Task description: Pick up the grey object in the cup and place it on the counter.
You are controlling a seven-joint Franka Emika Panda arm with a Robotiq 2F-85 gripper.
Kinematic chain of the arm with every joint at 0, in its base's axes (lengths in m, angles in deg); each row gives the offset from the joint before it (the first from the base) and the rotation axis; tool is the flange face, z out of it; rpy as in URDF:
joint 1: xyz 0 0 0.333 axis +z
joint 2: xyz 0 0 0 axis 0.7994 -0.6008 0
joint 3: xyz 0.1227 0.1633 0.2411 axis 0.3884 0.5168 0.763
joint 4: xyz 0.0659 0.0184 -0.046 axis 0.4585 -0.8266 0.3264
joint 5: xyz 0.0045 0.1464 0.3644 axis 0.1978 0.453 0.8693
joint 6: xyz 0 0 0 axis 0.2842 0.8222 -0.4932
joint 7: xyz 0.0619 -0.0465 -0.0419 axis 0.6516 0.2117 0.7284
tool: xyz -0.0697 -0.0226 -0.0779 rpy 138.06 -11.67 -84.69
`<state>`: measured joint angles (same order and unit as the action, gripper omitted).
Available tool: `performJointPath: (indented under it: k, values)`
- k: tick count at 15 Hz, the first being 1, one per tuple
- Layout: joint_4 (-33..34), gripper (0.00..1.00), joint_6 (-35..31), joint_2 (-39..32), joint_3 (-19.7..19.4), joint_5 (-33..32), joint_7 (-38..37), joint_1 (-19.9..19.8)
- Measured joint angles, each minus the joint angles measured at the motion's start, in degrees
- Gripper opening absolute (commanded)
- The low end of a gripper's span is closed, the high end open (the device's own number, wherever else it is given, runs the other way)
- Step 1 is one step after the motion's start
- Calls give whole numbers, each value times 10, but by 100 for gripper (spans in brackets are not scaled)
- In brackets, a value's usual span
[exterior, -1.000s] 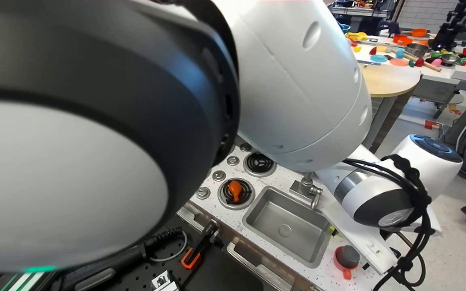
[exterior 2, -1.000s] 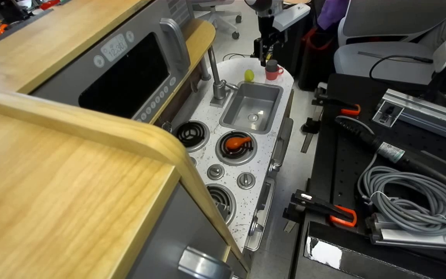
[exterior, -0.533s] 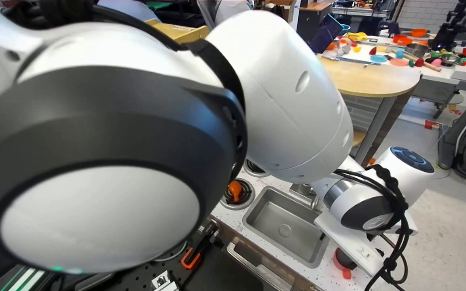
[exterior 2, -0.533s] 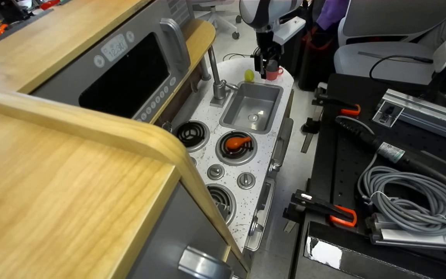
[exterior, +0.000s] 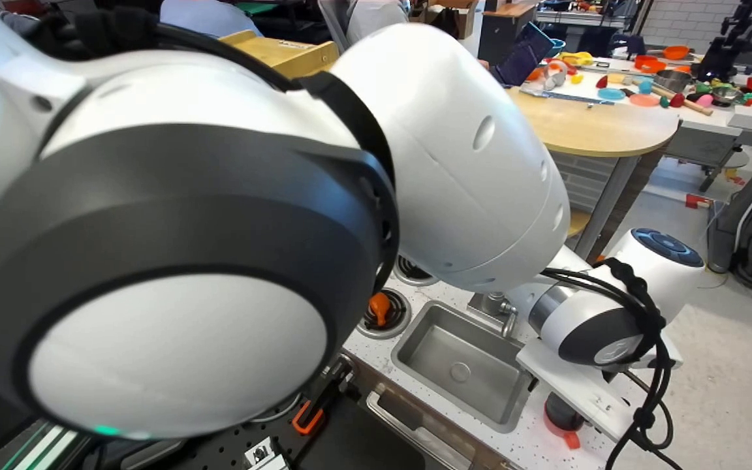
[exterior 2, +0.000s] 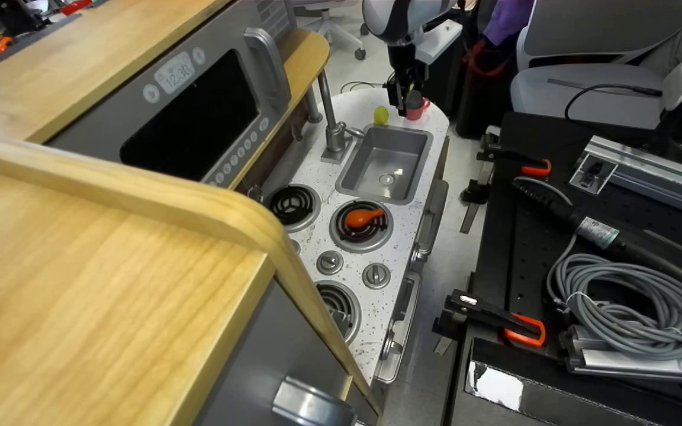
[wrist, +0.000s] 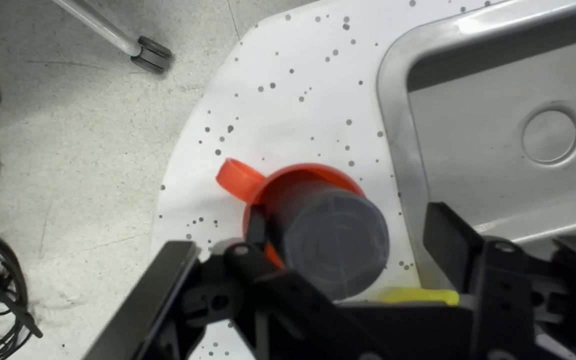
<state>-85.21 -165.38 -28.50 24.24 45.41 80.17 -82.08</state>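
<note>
A white and dark grey robot arm (exterior: 474, 156) fills much of an exterior view, reaching out over a toy kitchen. Under it runs a white, rounded, dark-speckled countertop (wrist: 313, 107). Beside the countertop, in an exterior view, is a grey toy microwave with a black window (exterior 2: 193, 118). A grey, rectangular, metal-looking sink (wrist: 393, 90) is set into the countertop.

The black two-fingered pincer (wrist: 350, 232) points down at the countertop's rounded end, past the sink. It is released: its fingers (wrist: 445, 245) are spread wide. Next to the sink sits a round black coil burner (exterior 2: 364, 245).

A small, round red cup with a loop handle (wrist: 288, 184) stands on the countertop just beside the sink, its handle turned away from the basin. The task's thing, a dark grey, flat-ended cylinder (wrist: 337, 240), is in the cup, sticking out above the rim. In the wrist view it lies between the fingers. The left-hand one is close, overlapping the cup's rim; whether it touches I cannot tell. The right-hand one stands apart from the cylinder.

An orange pear-shaped object (exterior 2: 360, 218) rests on the burner. A yellow-green rounded object (exterior 2: 381, 115) lies near the cup.
</note>
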Motion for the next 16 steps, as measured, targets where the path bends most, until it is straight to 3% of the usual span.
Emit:
performJointPath:
  k: [4,8,16]
  values:
    - [2,21,0,7,-1,-13,0,2]
    - [-10,16,0,18,-1,-15,0,8]
    - [-47,16,0,57,-2,-14,0,10]
